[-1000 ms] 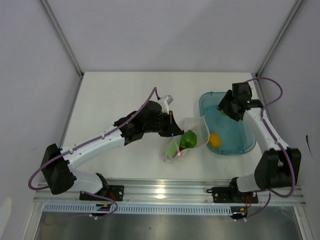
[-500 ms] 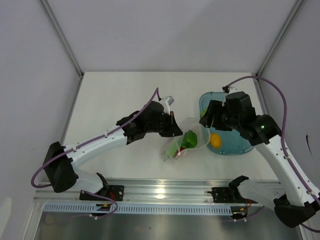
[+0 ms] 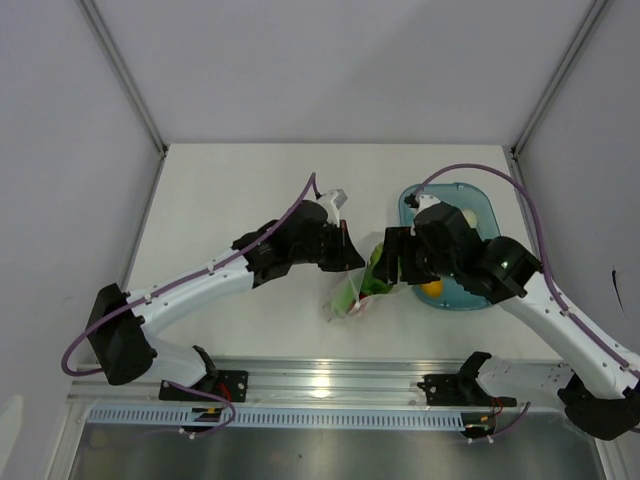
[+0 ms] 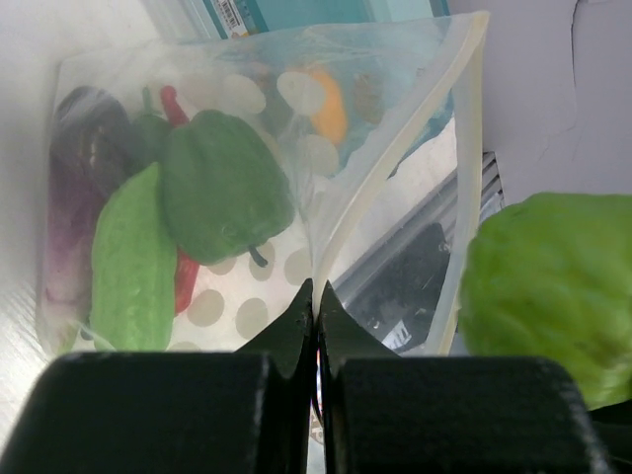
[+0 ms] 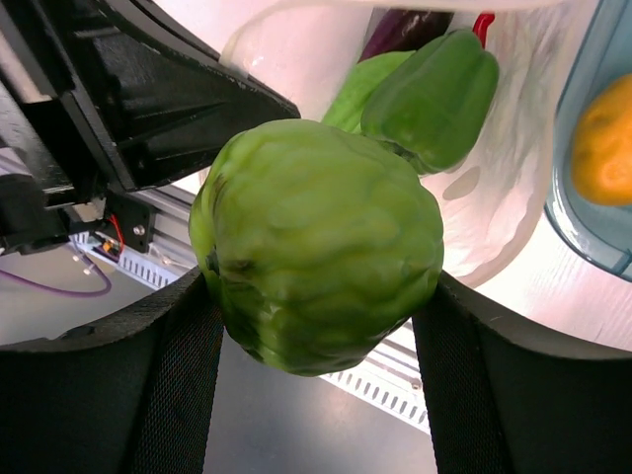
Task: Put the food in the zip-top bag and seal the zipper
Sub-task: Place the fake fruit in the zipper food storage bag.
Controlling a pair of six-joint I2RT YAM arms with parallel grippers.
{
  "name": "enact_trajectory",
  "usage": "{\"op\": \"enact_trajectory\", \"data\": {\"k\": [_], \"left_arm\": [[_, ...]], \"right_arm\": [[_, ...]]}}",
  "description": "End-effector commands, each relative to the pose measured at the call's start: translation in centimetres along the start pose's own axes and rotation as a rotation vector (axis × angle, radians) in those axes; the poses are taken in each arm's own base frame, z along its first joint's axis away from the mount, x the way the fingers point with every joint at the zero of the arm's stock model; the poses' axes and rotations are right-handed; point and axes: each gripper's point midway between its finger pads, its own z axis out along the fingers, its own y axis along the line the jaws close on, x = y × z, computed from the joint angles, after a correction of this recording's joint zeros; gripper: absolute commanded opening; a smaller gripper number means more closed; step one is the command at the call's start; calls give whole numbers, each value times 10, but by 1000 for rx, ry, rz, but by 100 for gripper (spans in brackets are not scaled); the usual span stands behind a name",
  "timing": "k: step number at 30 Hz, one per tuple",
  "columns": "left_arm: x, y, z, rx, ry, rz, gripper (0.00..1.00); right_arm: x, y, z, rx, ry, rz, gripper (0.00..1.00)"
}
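Your left gripper [image 4: 316,326] is clenched on the rim of the zip-top bag [image 4: 247,59]. It pinches the zipper [image 4: 380,163] strip at the bottom centre of the left wrist view, so the mouth gapes toward the right of that frame. Your right gripper [image 5: 316,296] grasps a lumpy green vegetable [image 5: 316,237], which fills the middle of the right wrist view. In the left wrist view it shows at the right edge, just beside the bag's open lip. In the top view the bag lies at centre frame between the two grippers, with the teal tray [image 3: 480,200] to its right.

A green pepper [image 4: 222,188], a green cucumber [image 4: 128,257], a red chili [image 4: 186,281] and a purple piece [image 4: 74,168] sit inside, bunched at the left of the left wrist view. A yellow-orange fruit [image 5: 607,138] waits in the tray.

The vegetable looks nearly as wide as the opening, so centre it between the two lips before you push. Hold the pinched rim lifted and steady. Pressing on the near lip would likely fold the mouth shut or tug the plastic out of the pinch. Drive it in low and deep, and release only once its bulk is past the zipper strip, so the strip is free for sealing.
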Motion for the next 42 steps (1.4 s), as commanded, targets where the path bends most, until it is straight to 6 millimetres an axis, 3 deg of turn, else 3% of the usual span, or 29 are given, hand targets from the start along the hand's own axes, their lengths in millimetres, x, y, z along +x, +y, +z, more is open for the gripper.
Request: {"op": "enact_trajectory", "data": {"k": [1, 4, 7, 15, 20, 21, 23, 24, 27, 28, 35, 36, 42], "left_arm": [[-22, -19, -12, 39, -62, 17, 0], [-23, -19, -14, 39, -67, 17, 1], [-23, -20, -16, 43, -68, 18, 1], [-21, -20, -17, 45, -65, 15, 1], [-21, -18, -18, 38, -72, 19, 1], [-21, -18, -18, 40, -70, 21, 1], [-20, -18, -16, 44, -65, 18, 1], [-20, -18, -16, 44, -64, 18, 0], [-21, -18, -16, 42, -67, 18, 1], [-21, -18, -15, 39, -67, 17, 1], [-23, -19, -18, 46, -77, 21, 1], [-21, -19, -19, 45, -74, 22, 1], [-21, -21, -19, 56, -71, 28, 1]], "right_arm": [[5, -2, 6, 32, 10, 2, 51], [13, -5, 13, 37, 35, -9, 71], [16, -7, 18, 48, 46, -20, 99], [2, -6, 23, 65, 14, -34, 99], [-39, -25, -6, 148, -125, 25, 99], [-51, -43, -16, 187, -168, 76, 99], [-66, -60, -30, 206, -212, 134, 99], [-79, -83, -42, 248, -269, 202, 99], [-85, -112, -52, 283, -292, 269, 99], [-88, -133, -56, 333, -309, 310, 99], [-70, -194, -24, 295, -283, 525, 99], [-64, -202, -12, 282, -278, 538, 99], [-38, -226, 35, 291, -150, 579, 99]]}}
